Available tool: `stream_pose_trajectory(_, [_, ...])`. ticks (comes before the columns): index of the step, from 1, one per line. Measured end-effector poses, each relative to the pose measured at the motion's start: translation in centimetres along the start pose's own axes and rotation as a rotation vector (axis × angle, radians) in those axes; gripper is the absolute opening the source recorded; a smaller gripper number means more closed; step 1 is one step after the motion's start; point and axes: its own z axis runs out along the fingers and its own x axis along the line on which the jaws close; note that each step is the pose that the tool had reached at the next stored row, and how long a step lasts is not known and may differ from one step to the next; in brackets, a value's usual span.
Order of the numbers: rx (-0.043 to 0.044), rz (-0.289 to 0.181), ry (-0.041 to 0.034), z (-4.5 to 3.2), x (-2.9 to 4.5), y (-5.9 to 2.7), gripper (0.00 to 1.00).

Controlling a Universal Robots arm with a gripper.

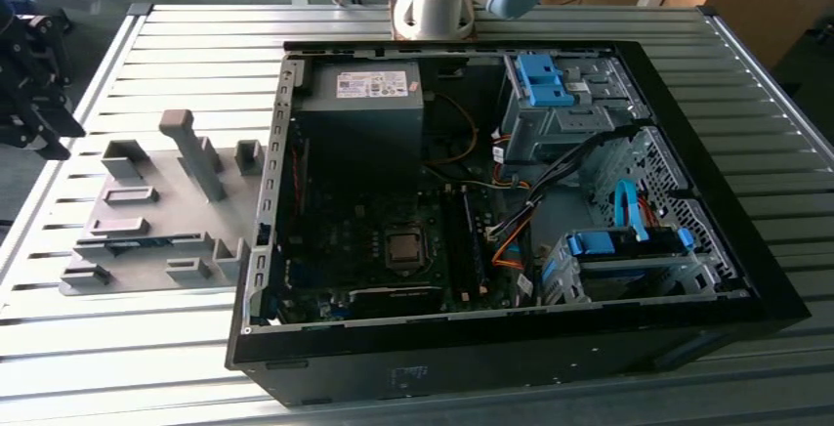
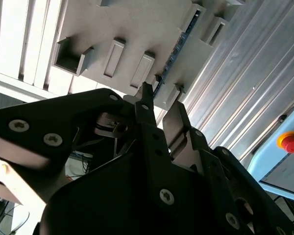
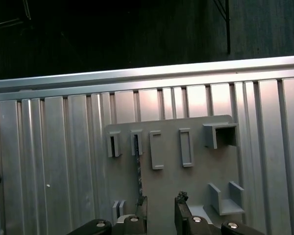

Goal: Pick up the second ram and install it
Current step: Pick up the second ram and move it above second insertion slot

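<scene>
- Over the grey fixture plate (image 3: pixel 201 171) on the slatted desk (image 3: pixel 54 161): claw (image 3: pixel 161 204), fingers apart, clamped on nothing.
- Second ram (image 3: pixel 138 171) on edge in a fixture slot, close by the fingertips, visible as a thin dark line.
- Probably light, stiff and thin, with fragile chips and contacts; best gripped squarely across the two flat faces, near mid-length.
- Raised grey blocks (image 3: pixel 113 145) close beside the stick, so little finger room.
- Well apart, toward the exterior view's right: open computer case (image 1: pixel 431 372), loose cables (image 1: pixel 511 235) and blue drive-bay clips (image 1: pixel 537 79) inside.
</scene>
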Motion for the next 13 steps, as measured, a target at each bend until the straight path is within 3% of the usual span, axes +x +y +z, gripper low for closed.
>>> stream_pose_trajectory(13, [-0.0044,-0.026,0.0004,2.38,1.55,-0.03,0.36])
